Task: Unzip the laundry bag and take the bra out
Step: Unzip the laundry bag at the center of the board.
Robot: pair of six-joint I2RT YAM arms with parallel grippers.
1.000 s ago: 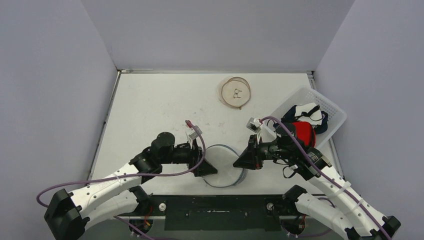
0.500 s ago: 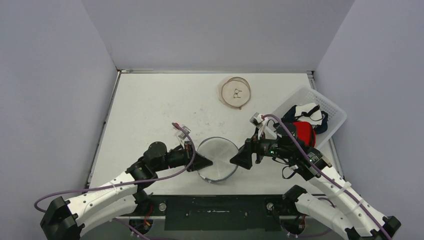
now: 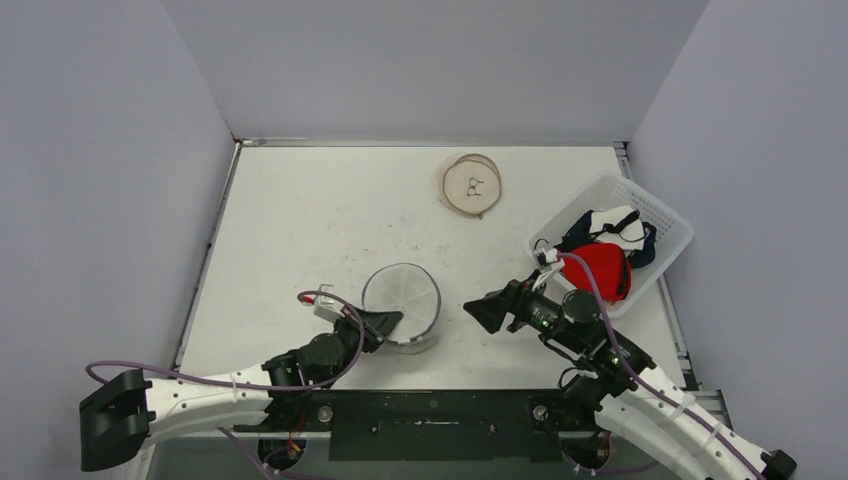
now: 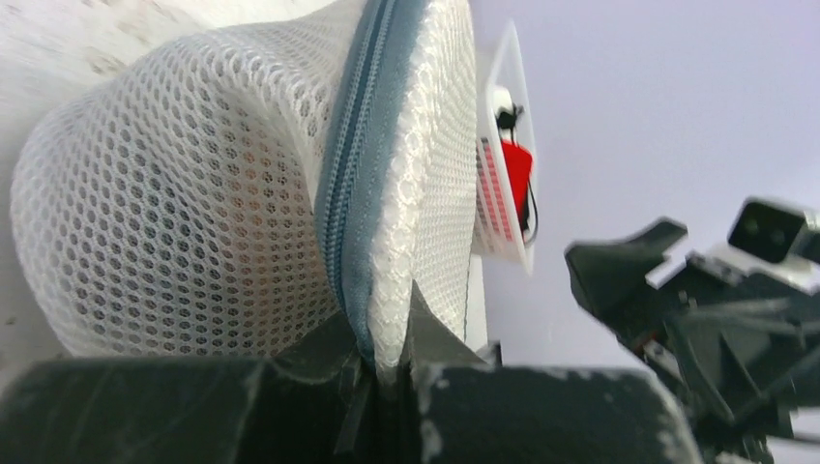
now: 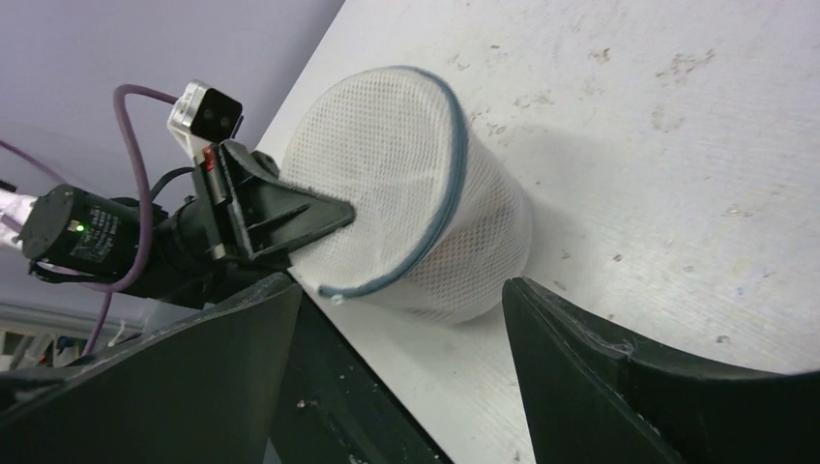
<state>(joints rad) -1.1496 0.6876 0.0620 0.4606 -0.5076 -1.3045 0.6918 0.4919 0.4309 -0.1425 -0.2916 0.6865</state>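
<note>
Moved since before: white mesh cylinder laundry bag (image 3: 402,292) is tipped up off its flat side and sits further left; both grippers' fingers are slightly further from the near edge.
Left gripper (image 3: 388,322): pinched tight on the bag's rim, right on the blue-grey zipper tape (image 4: 350,193).
Bag now: on the table between my two hands, tilted, with the zipper shut as far as I can see. I cannot make out the bra through the mesh.
Handling: light, soft, and it collapses if squeezed. I judge the stitched zipper seam the firm hold; the pull I cannot pick out.
Right gripper (image 3: 483,313): jaws wide, empty, just right of the bag.
White plastic basket (image 3: 655,207): far right, holding red and dark garments.
</note>
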